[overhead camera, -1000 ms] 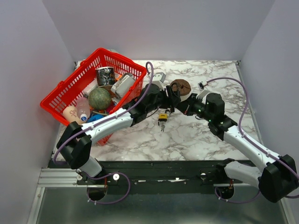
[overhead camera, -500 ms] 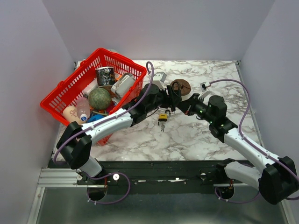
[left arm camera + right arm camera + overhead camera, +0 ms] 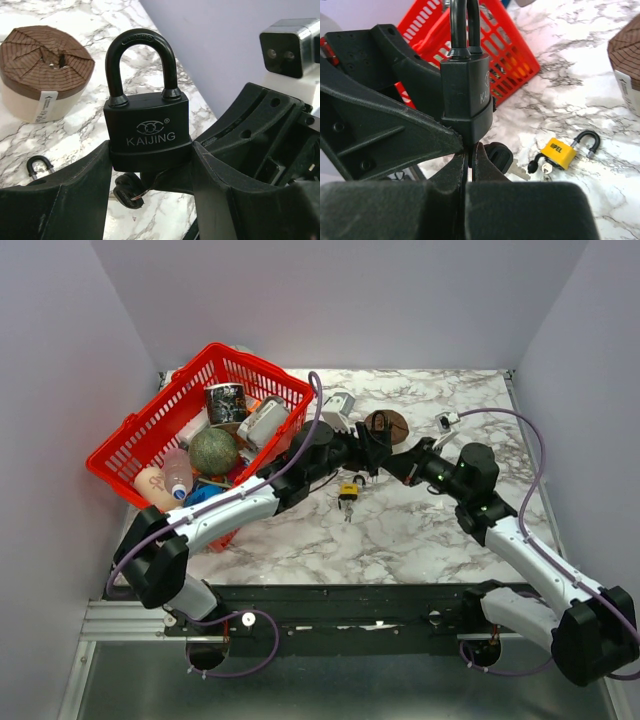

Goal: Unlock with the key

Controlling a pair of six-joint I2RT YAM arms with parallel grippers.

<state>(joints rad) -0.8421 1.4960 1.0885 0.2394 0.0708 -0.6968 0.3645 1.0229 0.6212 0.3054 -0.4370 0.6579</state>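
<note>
My left gripper (image 3: 150,150) is shut on the body of a black KAIJING padlock (image 3: 148,125) and holds it upright above the table, shackle closed. My right gripper (image 3: 469,150) is pressed up under the padlock (image 3: 466,95), its fingers shut on a thin black key head at the lock's bottom. A second black-headed key (image 3: 499,156) hangs beside it on the small ring, and shows in the left wrist view (image 3: 127,192). In the top view both grippers, left (image 3: 370,448) and right (image 3: 392,462), meet at mid-table.
A yellow padlock (image 3: 348,489) with its own keys lies on the marble below the grippers, also in the right wrist view (image 3: 559,150). A brown-topped round container (image 3: 45,65) stands just behind. A red basket (image 3: 130,440) full of objects sits at the left.
My right arm's elbow and forearm have swung out to the right while its gripper stays under the padlock. The left arm has shifted too.
</note>
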